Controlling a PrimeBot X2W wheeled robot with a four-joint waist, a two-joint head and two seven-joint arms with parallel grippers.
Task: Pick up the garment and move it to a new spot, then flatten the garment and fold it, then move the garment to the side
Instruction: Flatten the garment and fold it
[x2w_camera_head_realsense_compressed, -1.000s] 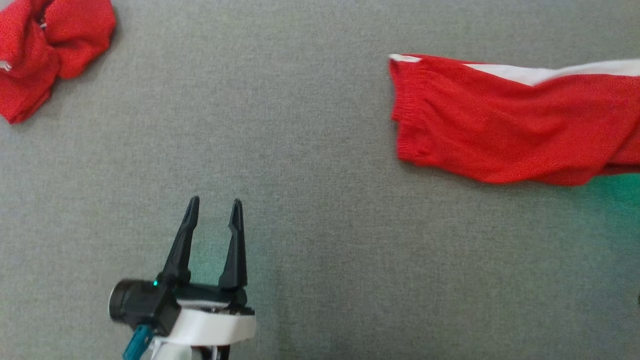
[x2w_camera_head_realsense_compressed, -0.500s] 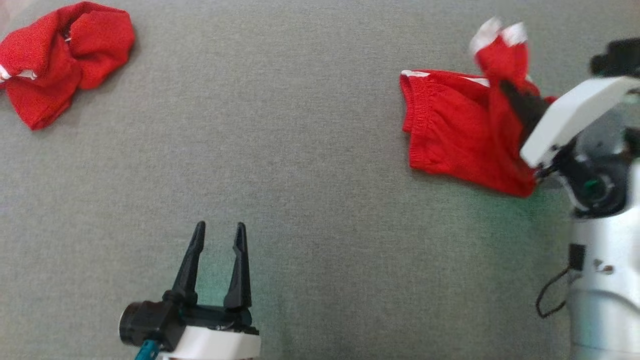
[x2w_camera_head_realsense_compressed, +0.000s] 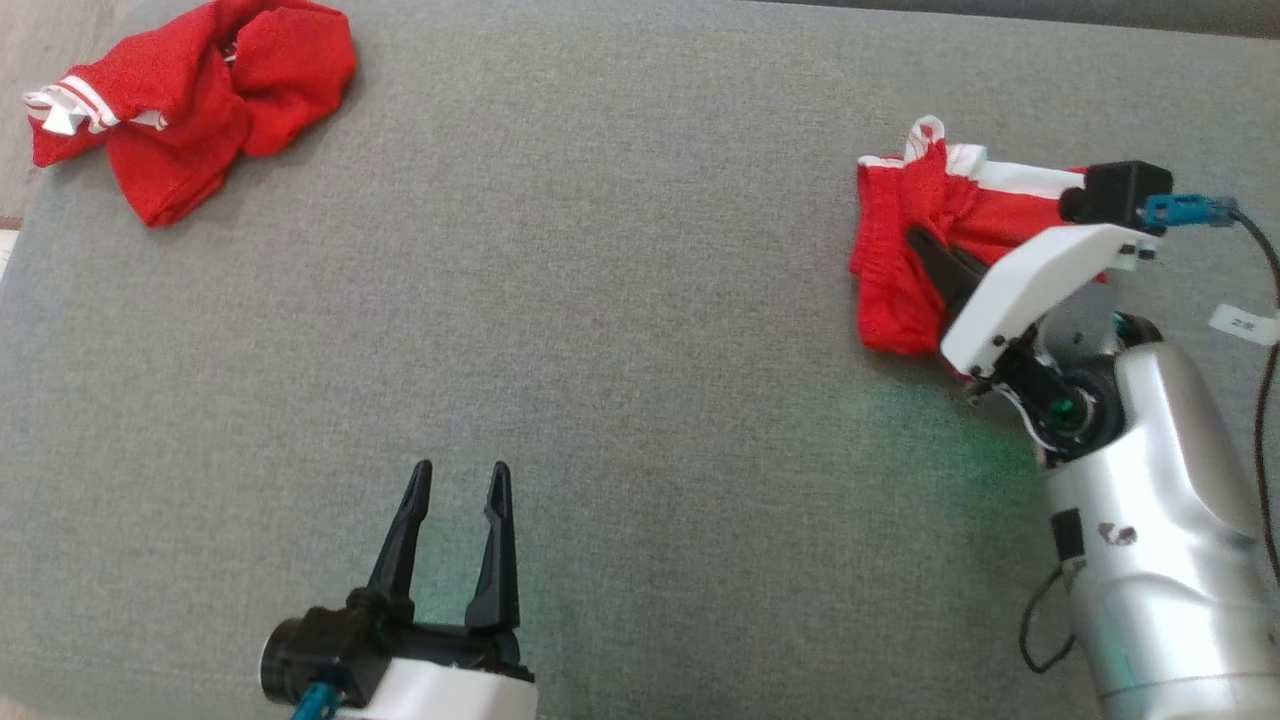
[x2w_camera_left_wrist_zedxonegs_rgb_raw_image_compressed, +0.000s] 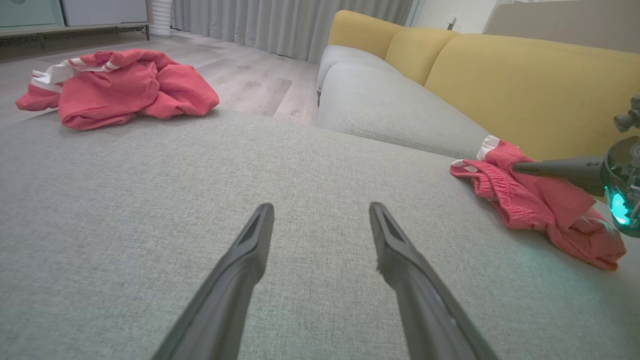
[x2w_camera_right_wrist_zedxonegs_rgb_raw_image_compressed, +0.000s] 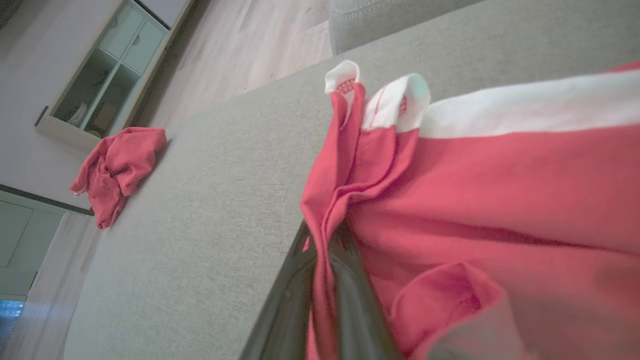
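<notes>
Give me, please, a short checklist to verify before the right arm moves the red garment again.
1. Right gripper shut on the garment: ok. The right wrist view shows red cloth pinched between its fingers.
2. Garment flat: not ok. It is bunched, and its white trim is turned up.
3. Garment lifted off the grey cushion: not ok. Most of it rests there.
4. Left gripper open and free to help: ok. It holds nothing and is apart from both garments.
5. Second garment out of the way: ok. It lies crumpled at the far left corner.
6. Number of layers pinched: cannot tell.
</notes>
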